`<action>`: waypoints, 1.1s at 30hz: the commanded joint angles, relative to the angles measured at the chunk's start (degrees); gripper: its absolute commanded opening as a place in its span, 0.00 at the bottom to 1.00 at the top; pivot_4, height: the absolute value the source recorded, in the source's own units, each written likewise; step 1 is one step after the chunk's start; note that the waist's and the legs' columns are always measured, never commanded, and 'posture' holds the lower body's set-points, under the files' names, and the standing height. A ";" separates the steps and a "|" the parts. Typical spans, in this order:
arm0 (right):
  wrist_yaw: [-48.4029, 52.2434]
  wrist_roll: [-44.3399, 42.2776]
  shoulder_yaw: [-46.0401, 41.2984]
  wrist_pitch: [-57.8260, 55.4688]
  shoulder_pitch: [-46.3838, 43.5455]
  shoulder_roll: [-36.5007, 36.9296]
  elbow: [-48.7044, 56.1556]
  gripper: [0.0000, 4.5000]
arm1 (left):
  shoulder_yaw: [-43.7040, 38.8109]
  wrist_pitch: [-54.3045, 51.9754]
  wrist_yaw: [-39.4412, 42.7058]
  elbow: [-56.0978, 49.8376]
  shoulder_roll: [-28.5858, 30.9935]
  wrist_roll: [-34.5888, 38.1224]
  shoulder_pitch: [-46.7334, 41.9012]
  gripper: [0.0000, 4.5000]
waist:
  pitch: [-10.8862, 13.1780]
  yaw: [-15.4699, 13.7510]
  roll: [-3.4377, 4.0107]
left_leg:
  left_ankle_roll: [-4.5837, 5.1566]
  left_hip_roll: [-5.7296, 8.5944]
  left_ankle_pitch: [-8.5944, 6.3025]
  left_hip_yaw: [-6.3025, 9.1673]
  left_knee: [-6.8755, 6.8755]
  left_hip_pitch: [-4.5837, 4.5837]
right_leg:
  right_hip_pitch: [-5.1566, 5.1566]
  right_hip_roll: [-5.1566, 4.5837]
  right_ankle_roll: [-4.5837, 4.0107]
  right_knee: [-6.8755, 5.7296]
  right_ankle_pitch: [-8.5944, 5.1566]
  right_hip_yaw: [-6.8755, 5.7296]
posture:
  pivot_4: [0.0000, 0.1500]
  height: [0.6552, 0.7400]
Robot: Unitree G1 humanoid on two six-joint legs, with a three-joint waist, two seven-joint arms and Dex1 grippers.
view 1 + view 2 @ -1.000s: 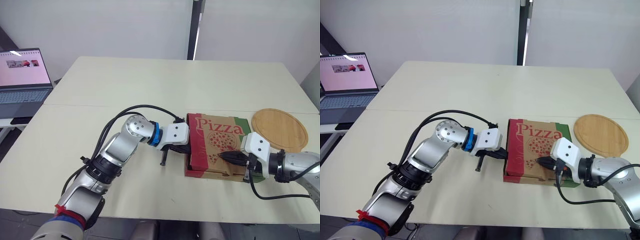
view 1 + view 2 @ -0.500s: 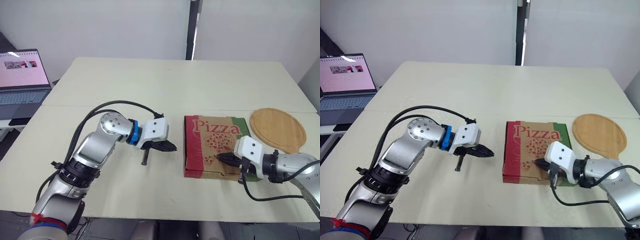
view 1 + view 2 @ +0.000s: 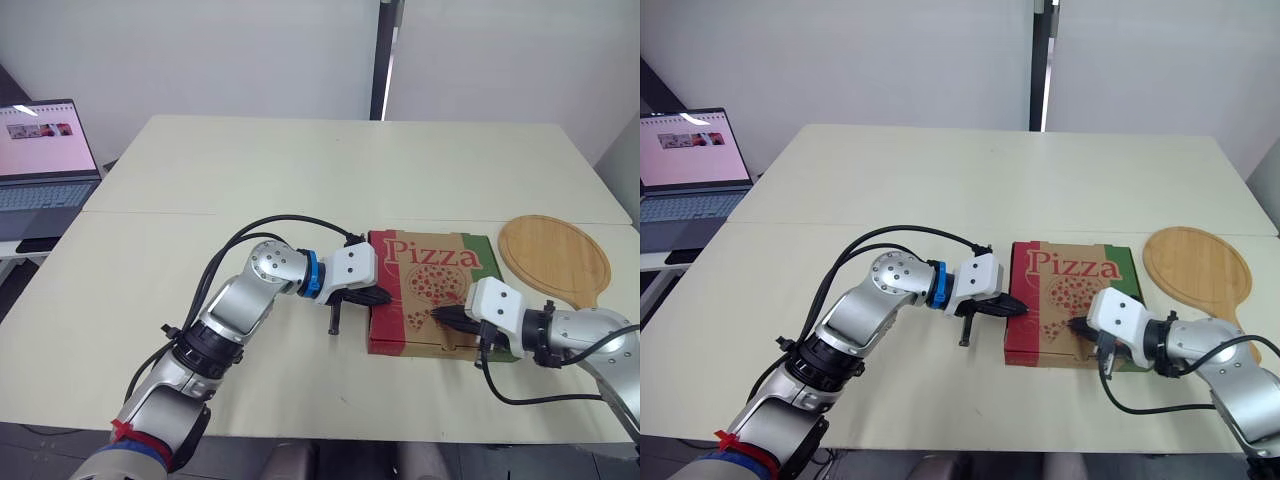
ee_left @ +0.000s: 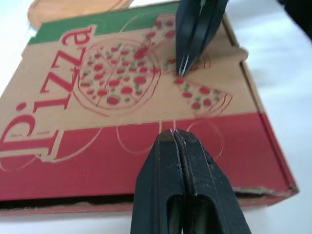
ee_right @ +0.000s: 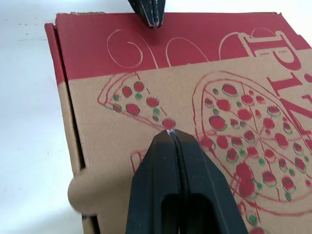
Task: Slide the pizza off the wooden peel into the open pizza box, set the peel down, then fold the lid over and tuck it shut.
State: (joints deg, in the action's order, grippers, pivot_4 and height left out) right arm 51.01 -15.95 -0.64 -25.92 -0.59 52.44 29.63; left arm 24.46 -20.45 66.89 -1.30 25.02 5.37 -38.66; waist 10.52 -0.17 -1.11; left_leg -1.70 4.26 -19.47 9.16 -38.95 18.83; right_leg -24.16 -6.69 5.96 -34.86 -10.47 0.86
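Note:
The pizza box (image 3: 432, 292) lies closed on the table, its lid printed with "Pizza" and a pizza drawing; whatever is inside is hidden. My left gripper (image 3: 385, 298) is shut, its tips at the red left edge of the lid (image 4: 73, 146). My right gripper (image 3: 438, 313) is shut too, with its tips resting on the lid near the box's front, by the printed slice (image 5: 136, 100). The round wooden peel (image 3: 555, 255) lies flat on the table to the right of the box, bare.
An open laptop (image 3: 45, 155) stands on a side table at the far left. Black cables loop from both arms over the table (image 3: 300, 160). The table's front edge runs close below the box.
The left gripper, which had drawn back to the left half a second ago, has returned to the box's left edge. The right gripper stays on the lid.

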 commanded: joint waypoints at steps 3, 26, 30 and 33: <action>1.68 -2.61 -5.02 -1.10 -0.34 1.48 -0.16 0.01 | -0.77 2.03 -1.42 1.74 -2.29 0.02 -2.28 0.00 | 0.00 -0.14 0.00 | 0.00 0.01 0.00 0.00 0.00 0.02 | 0.00 0.00 -0.07 0.01 0.04 0.00 | 1.00 1.00; -0.71 0.79 -0.98 -1.90 -2.97 -0.11 0.81 0.01 | 6.24 7.96 0.18 13.72 -3.15 -7.09 -3.77 0.00 | -0.01 0.06 0.01 | -0.02 0.00 0.01 0.00 0.00 0.00 | 0.00 0.00 0.04 0.00 -0.02 0.00 | 1.00 1.00; -0.73 1.11 -0.84 -1.79 -3.29 -0.12 0.72 0.01 | 5.29 8.63 -0.06 13.66 -3.43 -6.45 -3.84 0.00 | -0.01 0.06 0.01 | -0.02 0.00 0.01 0.00 0.00 -0.01 | 0.01 0.00 0.05 0.00 -0.03 0.00 | 1.00 1.00; -1.18 1.14 -1.29 -1.69 -3.55 -0.65 0.52 0.01 | 3.34 7.96 -0.52 11.83 -3.69 -4.72 -3.72 0.00 | -0.01 0.05 0.01 | -0.01 0.00 0.01 0.00 0.00 -0.01 | 0.01 0.00 0.09 0.00 -0.06 0.00 | 1.00 1.00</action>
State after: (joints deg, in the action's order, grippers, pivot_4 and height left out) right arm 50.34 -14.70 -0.91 -28.00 -3.46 51.96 28.54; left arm 28.16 -11.83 66.84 10.79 21.32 1.03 -43.08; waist 10.51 -0.12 -1.09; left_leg -1.71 4.26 -19.46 9.16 -38.94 18.81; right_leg -24.16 -6.69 6.05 -34.86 -10.53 0.87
